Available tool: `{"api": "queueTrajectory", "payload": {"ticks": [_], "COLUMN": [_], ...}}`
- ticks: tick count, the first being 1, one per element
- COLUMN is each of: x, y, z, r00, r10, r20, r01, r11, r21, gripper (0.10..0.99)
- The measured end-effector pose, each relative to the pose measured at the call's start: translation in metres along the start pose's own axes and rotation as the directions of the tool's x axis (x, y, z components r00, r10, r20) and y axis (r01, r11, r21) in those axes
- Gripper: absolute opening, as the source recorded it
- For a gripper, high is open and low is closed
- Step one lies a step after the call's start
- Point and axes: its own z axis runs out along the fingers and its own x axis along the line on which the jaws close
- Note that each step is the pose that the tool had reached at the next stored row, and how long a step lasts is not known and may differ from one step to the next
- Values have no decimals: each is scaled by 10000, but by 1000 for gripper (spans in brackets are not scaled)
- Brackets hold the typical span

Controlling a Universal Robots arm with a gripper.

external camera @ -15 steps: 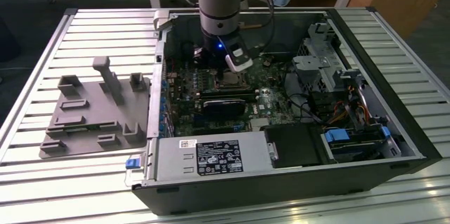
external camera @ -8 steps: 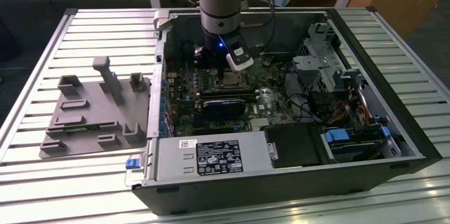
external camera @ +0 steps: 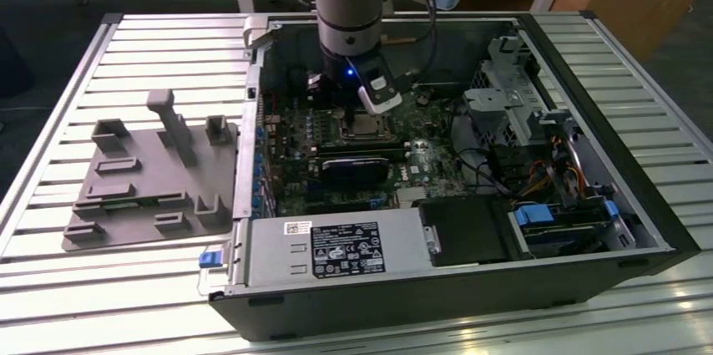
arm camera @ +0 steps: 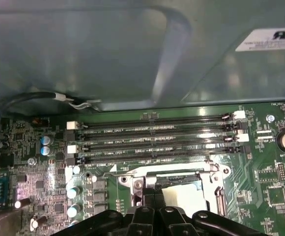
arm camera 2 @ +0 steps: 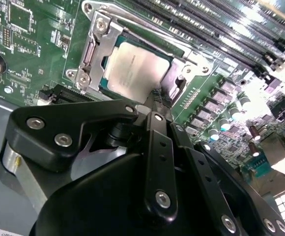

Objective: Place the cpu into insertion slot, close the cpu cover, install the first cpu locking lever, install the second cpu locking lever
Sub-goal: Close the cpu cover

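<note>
The cpu (arm camera 2: 132,71) shows its silver top, lying flat in the insertion slot (arm camera 2: 142,40) on the green board. The cpu cover (arm camera 2: 94,46) is a silver frame lying down around the chip, which shows through its window. In the exterior view my gripper (external camera: 381,104) hangs inside the open computer case, just above the cpu (external camera: 362,127). In both wrist views the black fingers meet, and the gripper (arm camera 2: 155,98) is shut at the socket's edge, beside one corner of the frame. Whether it touches a lever I cannot tell. In the first wrist view the gripper (arm camera: 149,199) stands by the cover (arm camera: 132,183) and the cpu (arm camera: 189,196).
Long black memory slots (arm camera: 157,132) run beside the socket. A black graphics card (external camera: 356,173) lies close on the near side, and the power supply (external camera: 334,251) fills the case's front. A drive cage (external camera: 513,96) and cables stand at the exterior view's right. A grey fixture (external camera: 145,180) rests on the table.
</note>
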Motion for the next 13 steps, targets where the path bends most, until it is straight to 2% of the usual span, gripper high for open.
{"api": "queueTrajectory", "payload": {"ticks": [2, 6, 13], "x": [0, 7, 13], "y": [-23, -40, -49], "z": [-3, -3, 25], "r00": [10000, 10000, 10000], "r10": [0, 7, 7], "r20": [-1, -8, -12], "r01": [0, -7, -8], "r11": [10000, 9999, 9999], "r21": [-11, -106, -140], "gripper": [102, 102, 102]}}
